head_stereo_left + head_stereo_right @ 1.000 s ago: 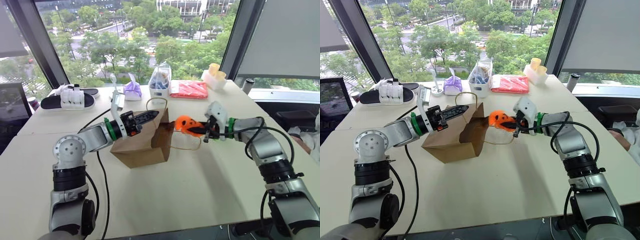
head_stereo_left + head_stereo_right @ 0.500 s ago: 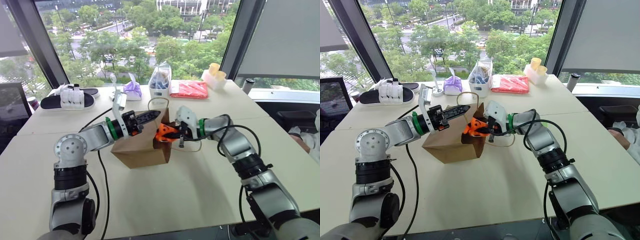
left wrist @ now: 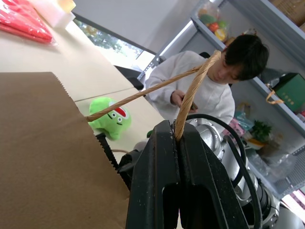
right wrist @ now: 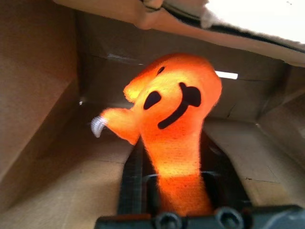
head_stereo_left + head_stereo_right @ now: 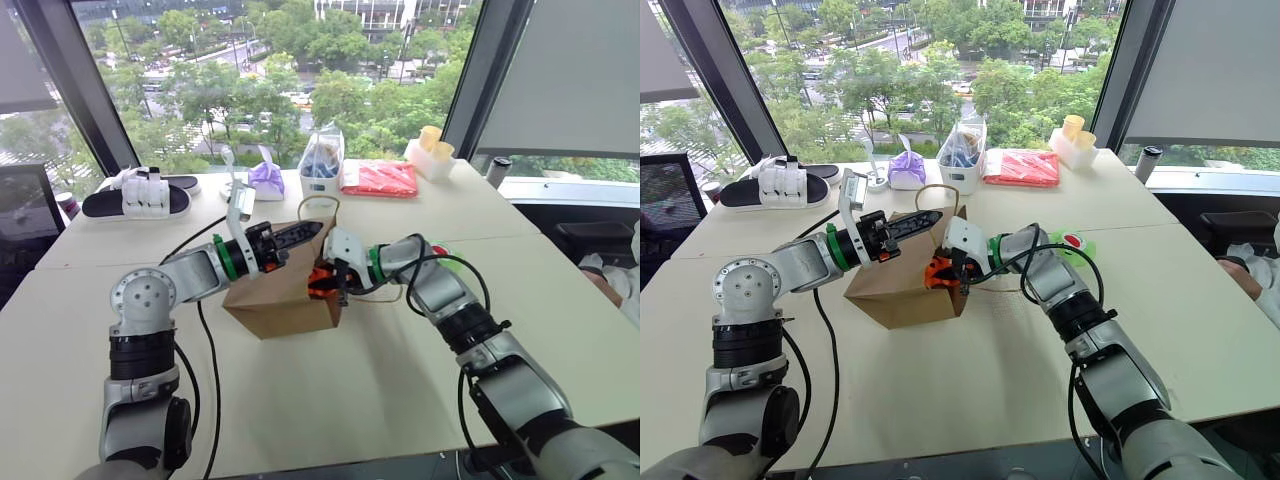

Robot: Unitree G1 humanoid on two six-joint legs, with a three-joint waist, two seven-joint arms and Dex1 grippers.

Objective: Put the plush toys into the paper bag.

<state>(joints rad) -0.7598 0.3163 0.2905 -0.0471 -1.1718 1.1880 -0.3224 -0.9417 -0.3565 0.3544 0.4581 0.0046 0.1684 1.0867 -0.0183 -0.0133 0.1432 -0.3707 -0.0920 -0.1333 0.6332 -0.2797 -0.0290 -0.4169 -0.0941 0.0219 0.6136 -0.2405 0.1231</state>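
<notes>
Your bright orange plush toy (image 4: 172, 114) sits inside the brown kraft paper bag (image 5: 275, 300), between the right gripper (image 5: 948, 272) fingers; can't tell if they grip it. Left gripper (image 5: 312, 232) pinched tight on the bag's twisted-paper handle (image 3: 193, 86). One light green plush toy (image 5: 1072, 244) lies on the beige table (image 5: 380, 380). Two toys total.

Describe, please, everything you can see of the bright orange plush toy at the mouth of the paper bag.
The bright orange plush toy is small, soft and fuzzy, with a dark smiling mouth, dark eye marks and a stubby arm bearing a pale tag. It sits inside the open mouth of the brown kraft paper bag, which lies on its side. Its lower body stands between the jaws of the right gripper, with the cardboard-coloured bag walls all round it.
</notes>
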